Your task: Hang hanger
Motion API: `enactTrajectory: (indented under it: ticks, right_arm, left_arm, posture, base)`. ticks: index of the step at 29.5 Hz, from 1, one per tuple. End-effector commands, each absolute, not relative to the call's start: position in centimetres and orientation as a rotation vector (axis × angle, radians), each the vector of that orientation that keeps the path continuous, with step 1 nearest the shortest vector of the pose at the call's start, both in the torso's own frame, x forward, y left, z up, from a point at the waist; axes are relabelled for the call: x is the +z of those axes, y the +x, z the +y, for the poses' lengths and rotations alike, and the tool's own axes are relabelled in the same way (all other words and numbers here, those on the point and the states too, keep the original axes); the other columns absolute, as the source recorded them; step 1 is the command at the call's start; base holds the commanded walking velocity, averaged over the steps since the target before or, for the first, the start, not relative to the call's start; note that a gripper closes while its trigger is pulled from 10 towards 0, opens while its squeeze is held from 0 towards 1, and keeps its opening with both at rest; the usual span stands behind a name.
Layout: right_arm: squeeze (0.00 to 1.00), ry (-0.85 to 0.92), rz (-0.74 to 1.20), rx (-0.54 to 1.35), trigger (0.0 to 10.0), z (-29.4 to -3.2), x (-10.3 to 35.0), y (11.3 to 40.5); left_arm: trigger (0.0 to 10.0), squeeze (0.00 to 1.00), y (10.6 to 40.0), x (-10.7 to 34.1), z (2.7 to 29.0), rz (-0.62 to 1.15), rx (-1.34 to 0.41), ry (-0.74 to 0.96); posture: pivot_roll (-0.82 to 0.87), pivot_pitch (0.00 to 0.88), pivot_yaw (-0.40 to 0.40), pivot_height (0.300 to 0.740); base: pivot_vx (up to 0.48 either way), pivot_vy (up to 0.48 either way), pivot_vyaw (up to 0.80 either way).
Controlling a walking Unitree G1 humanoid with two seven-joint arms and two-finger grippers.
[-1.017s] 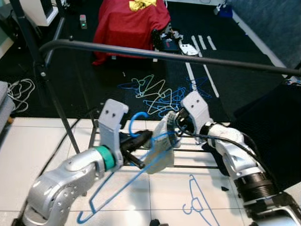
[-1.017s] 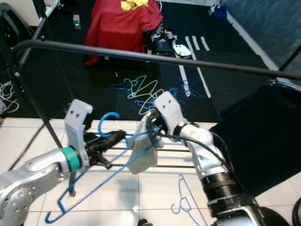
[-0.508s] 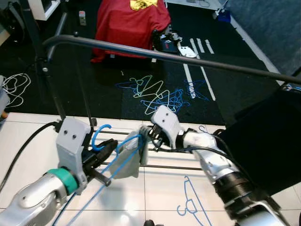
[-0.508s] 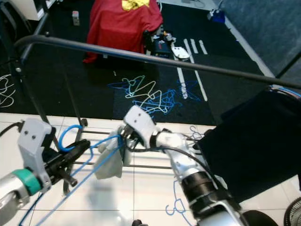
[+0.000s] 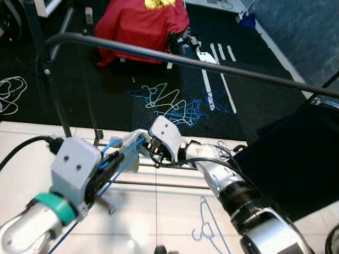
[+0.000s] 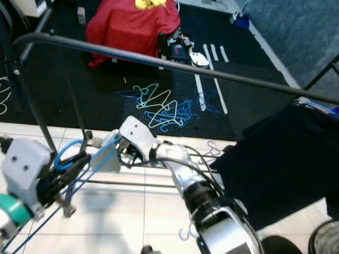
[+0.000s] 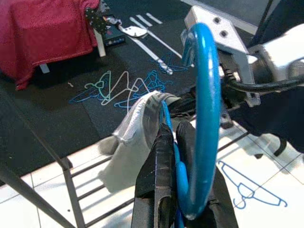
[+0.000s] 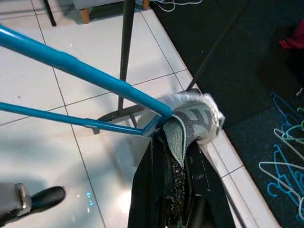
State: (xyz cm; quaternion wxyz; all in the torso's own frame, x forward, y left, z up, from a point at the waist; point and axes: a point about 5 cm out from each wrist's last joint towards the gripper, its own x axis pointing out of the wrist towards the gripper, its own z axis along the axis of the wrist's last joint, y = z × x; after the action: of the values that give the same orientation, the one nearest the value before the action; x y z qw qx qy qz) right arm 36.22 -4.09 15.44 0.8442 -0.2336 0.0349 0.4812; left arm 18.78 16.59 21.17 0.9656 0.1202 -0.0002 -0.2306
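Two end effectors, left [image 7: 173,142] and right [image 8: 173,156], clamped on blue hanger [image 7: 206,95], low under rail [image 5: 185,59].

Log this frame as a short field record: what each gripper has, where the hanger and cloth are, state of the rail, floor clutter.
left gripper: shut on the blue hanger, at the base of its hook
right gripper: shut on the grey cloth at the hanger's shoulder end
hanger status: held between both arms, below the black rail, hook not yet over it
on rail: dark garment at the robot's right end
floor: pile of hangers on the dark carpet; one blue hanger on tiles
background: red cloth
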Motion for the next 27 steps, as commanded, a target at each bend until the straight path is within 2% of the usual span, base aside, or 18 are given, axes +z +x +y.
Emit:
enactTrajectory:
  ticks: [1,6,10,18,27]
  right_arm:
    - [0.00,-0.532,0.087,1.015,10.0,-4.5,15.0,36.3]
    - [0.00,-0.673,0.083,0.948,10.0,-6.8,15.6,37.5]
    - [0.00,-0.702,0.080,0.986,10.0,-7.8,15.9,37.6]
    - [0.00,-0.689,0.057,1.072,10.0,-7.9,16.1,37.1]
    - [0.00,-0.661,0.034,1.100,10.0,-7.5,16.4,37.1]
  left_arm:
    - [10.0,0.00,18.1,21.0,16.2,0.010,-0.514,0.236]
    - [10.0,0.00,17.3,20.4,16.0,0.032,-0.513,0.214]
    - [10.0,0.00,18.0,20.5,15.1,0.006,-0.484,0.172]
    - [10.0,0.00,18.9,20.3,14.6,-0.001,-0.456,0.164]
    - [10.0,0.00,19.3,20.4,15.5,-0.022,-0.399,0.246]
  posture:
    - [0.15,0.144,-0.140,0.740]
    - [0.14,0.156,-0.137,0.740]
    - [0.12,0.154,-0.124,0.740]
    - [0.11,0.151,-0.119,0.740]
    - [0.11,0.150,-0.112,0.740]
  base:
    - [0.000,0.000,0.00]
    - [0.000,0.000,0.00]
    - [0.000,0.000,0.00]
    - [0.000,0.000,0.00]
    - [0.000,0.000,0.00]
